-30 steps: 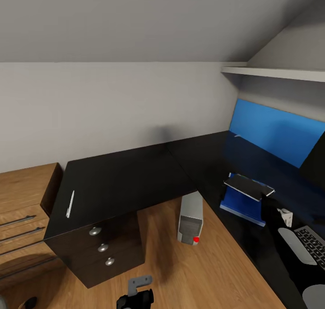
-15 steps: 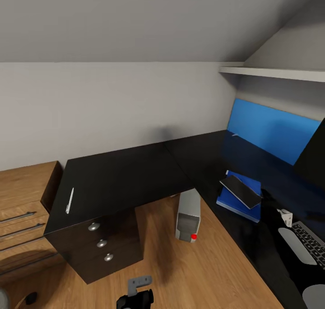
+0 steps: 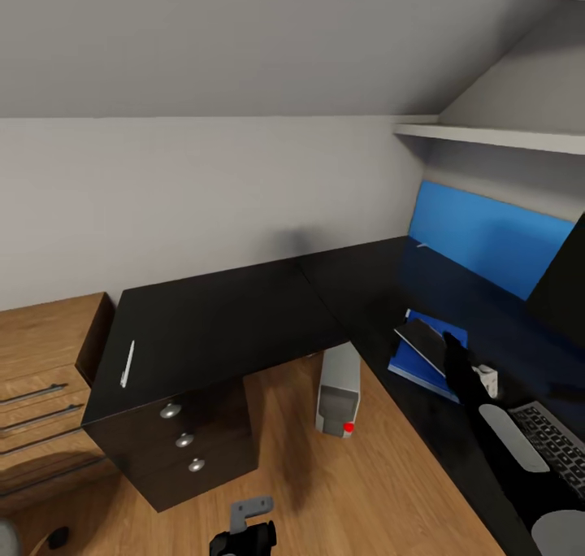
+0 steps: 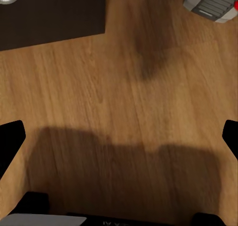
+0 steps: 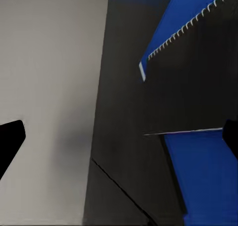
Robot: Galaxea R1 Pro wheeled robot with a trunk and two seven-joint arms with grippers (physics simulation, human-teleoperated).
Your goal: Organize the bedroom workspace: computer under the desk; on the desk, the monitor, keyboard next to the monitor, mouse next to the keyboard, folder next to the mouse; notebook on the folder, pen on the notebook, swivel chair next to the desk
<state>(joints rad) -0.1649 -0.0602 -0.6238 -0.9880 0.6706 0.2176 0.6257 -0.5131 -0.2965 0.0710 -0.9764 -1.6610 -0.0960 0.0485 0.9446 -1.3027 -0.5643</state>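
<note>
The right gripper (image 3: 449, 346) has come over the notebook (image 3: 424, 340) on the folder (image 3: 443, 328), fingers spread wide.

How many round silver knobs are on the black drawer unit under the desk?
3, in a slanted row down the front of the drawer unit: top knob, middle knob, bottom knob. None seems hidden; the unit's front shows fully in the head view.

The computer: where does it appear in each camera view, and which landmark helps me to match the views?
Head view: the computer stands on the floor, lower centre, at the desk edge.
Left wrist view: the computer lies across bare floor from the drawer unit.
Right wrist view: faces the folder instead.
Shared landmark: the drawer unit.
</note>
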